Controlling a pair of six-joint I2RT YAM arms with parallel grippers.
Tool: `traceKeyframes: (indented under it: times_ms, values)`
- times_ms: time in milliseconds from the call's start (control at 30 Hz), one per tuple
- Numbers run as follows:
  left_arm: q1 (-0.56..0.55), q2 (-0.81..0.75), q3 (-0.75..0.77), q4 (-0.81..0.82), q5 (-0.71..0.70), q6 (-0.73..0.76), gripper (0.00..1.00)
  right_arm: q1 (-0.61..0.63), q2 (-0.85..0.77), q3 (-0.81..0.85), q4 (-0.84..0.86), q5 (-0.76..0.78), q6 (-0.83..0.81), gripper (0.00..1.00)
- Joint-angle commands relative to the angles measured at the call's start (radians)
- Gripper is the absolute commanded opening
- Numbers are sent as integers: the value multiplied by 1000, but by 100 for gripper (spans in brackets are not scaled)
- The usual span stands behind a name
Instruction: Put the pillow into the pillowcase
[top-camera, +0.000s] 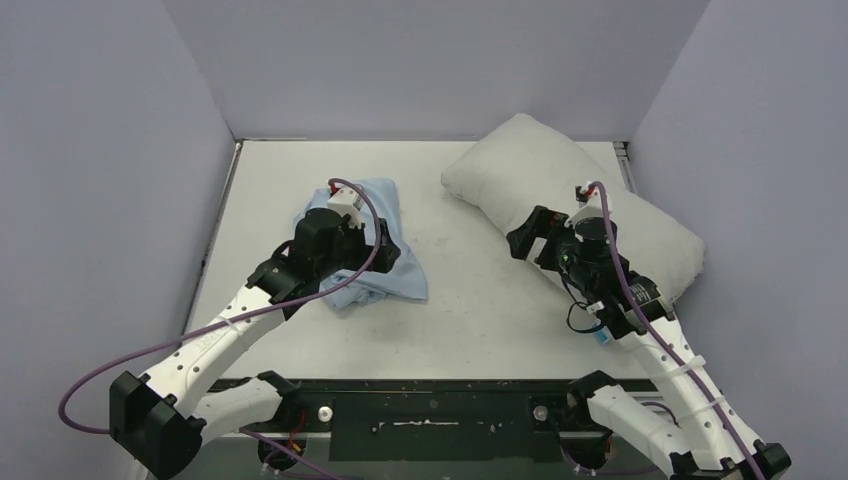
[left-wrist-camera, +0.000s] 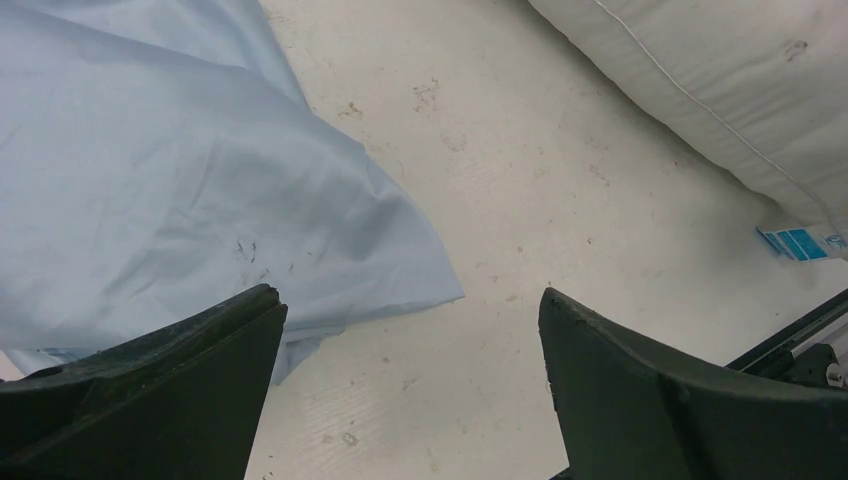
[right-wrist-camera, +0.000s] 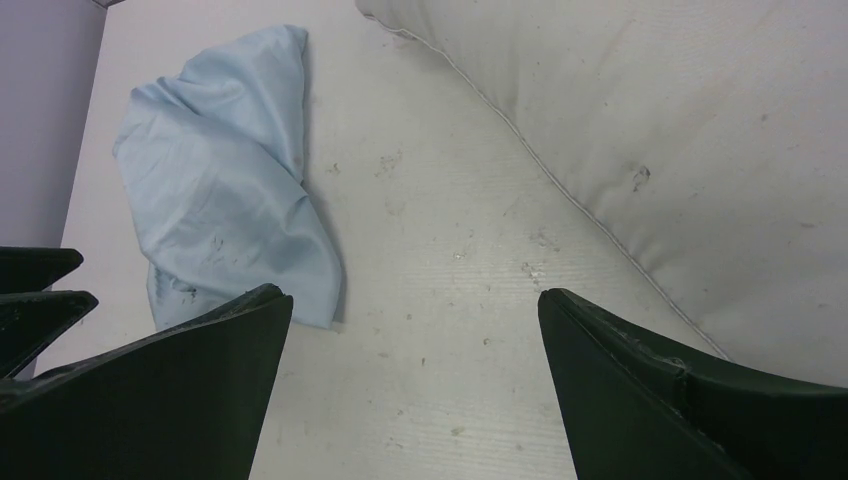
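Note:
The pillowcase (top-camera: 392, 262) is a crumpled light blue heap at the table's left-middle, also seen in the left wrist view (left-wrist-camera: 150, 180) and the right wrist view (right-wrist-camera: 220, 190). The off-white pillow (top-camera: 520, 165) lies diagonally at the back right, with a seamed edge (left-wrist-camera: 720, 80) and a few dark specks (right-wrist-camera: 700, 150). My left gripper (top-camera: 372, 245) hovers over the pillowcase's near right edge; it is open (left-wrist-camera: 408, 292), with bare table between its fingers. My right gripper (top-camera: 530, 240) hangs beside the pillow's near edge, open (right-wrist-camera: 415, 292) and holding nothing.
Lilac walls (top-camera: 120, 150) close in the white table (top-camera: 470, 310) on the left, back and right. A small blue-and-white label (left-wrist-camera: 795, 243) lies by the pillow's near end. A black rail (top-camera: 430, 385) runs along the front edge by the arm bases.

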Motion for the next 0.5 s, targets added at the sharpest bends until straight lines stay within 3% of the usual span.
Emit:
traceKeyframes:
  times_ms: [0,167,467]
  values:
    - [2,2,8,10,5,-4,96,7,-24,-4,28,20,3,100]
    - [1,14,-23,15,-55,-13,96,6,-35,-18,27,28,-5,100]
    - [21,133,-34,-67,-353,-167,97,5,-57,-15,20,5,-26,100]
